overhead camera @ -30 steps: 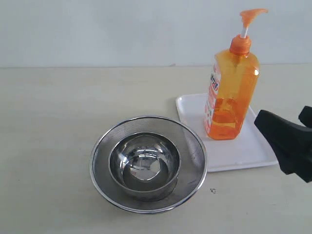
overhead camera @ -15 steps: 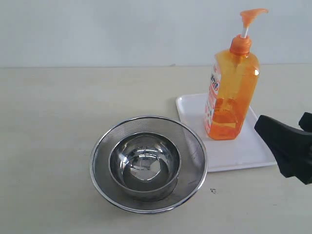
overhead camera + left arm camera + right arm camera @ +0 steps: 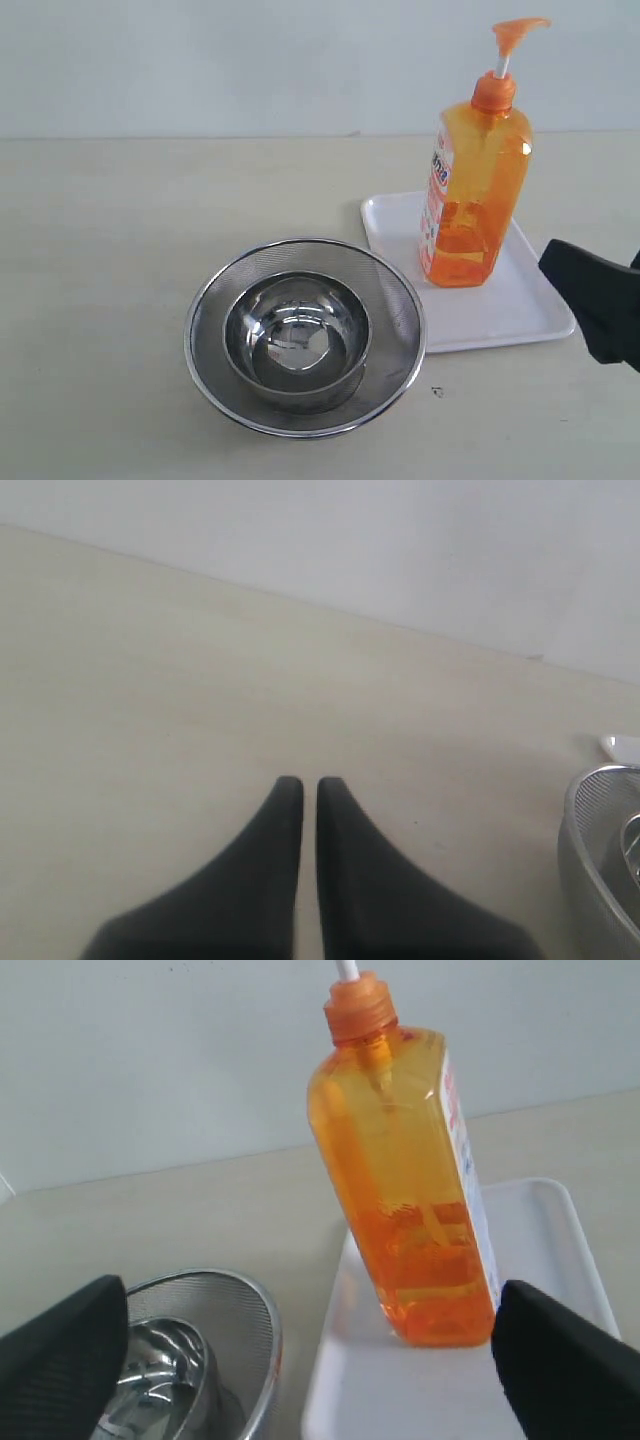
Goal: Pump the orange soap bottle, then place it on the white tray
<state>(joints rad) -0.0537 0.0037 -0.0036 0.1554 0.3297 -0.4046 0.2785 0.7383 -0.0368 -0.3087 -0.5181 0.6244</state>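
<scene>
The orange soap bottle (image 3: 475,190) stands upright on the white tray (image 3: 500,312), toward its back left part, pump head raised. My right gripper (image 3: 592,262) is open at the right edge of the exterior view, just right of the tray and apart from the bottle. In the right wrist view the bottle (image 3: 410,1180) stands on the tray (image 3: 560,1250) some way ahead of that gripper (image 3: 310,1295), whose wide-apart fingers hold nothing. In the left wrist view my left gripper (image 3: 302,782) is shut and empty above bare table.
A round steel mesh strainer (image 3: 305,335) with a steel bowl (image 3: 297,335) inside sits left of the tray, almost touching it. The strainer rim (image 3: 585,820) and a tray corner (image 3: 620,745) show in the left wrist view. A pale wall runs along the back.
My right gripper has drawn back to the right, away from the bottle and off the tray's edge. The bottle, tray and strainer have not moved.
</scene>
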